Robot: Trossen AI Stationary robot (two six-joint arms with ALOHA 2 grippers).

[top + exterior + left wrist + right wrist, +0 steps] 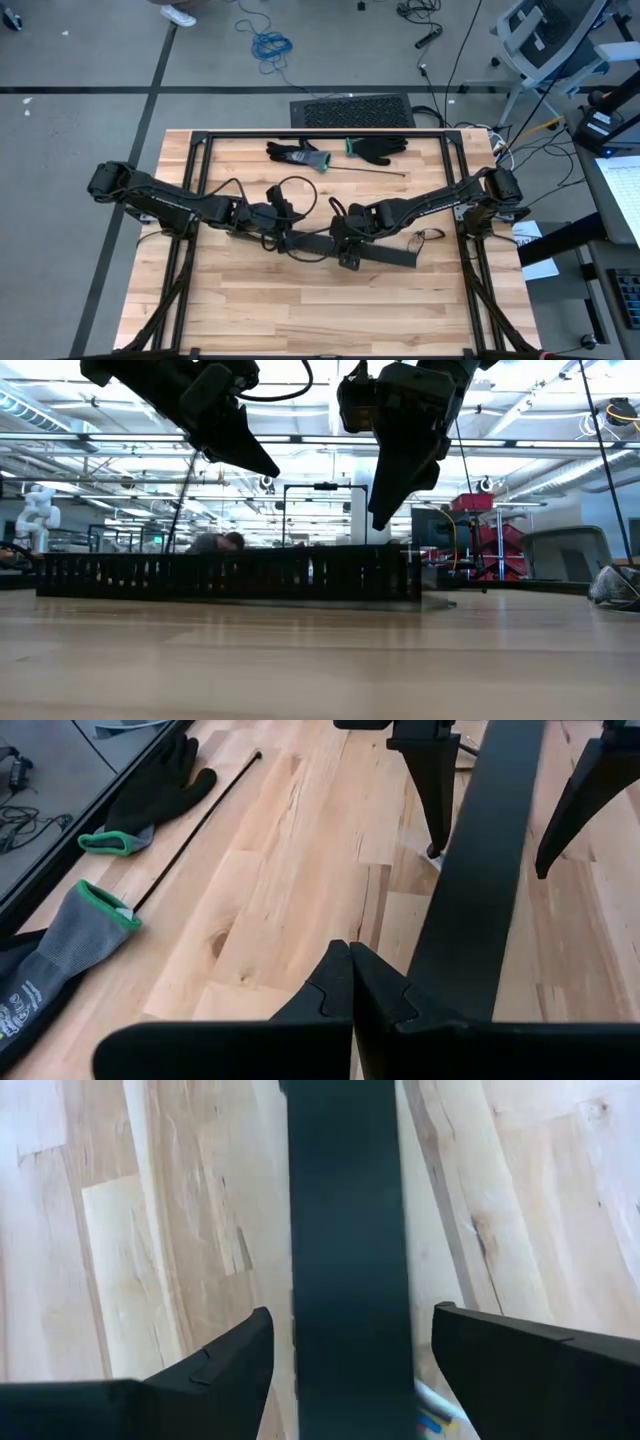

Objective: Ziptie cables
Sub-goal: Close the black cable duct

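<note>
**Overhead, both pincers hang over the duct**

Overhead, both arms meet mid-table (250,320) above the black duct (385,256). The left pincer (283,238) sits near the duct's left end, the right pincer (347,258) just beside it toward the middle. Two gloves (300,153) and a thin black ziptie (365,172) lie close together, near the table's far edge. No coloured cables show on the table from here.

Level with the table, the duct (230,574) stands as a long slotted wall. The left pincer (268,467) hangs clear above it, clenched to a point. The right pincer (378,518) also hangs above it, not touching.

From the left wrist, its pincer (350,982) is pressed tight together and empty, just beside the duct (480,870). The right pincer's fingers (435,800) straddle the duct farther on, released.

From the right wrist, the pincer (350,1370) is spread wide, one finger on each side of the duct (348,1240), gripping nothing. A scrap of the cables (432,1418), blue and yellow, peeks out at the duct's edge beside one finger.

My judgement: the step is reaching the cables. To do it well, the right pincer should shift off the duct toward that coloured scrap, come down square, and close on all the wires together, not on the duct wall.
</note>
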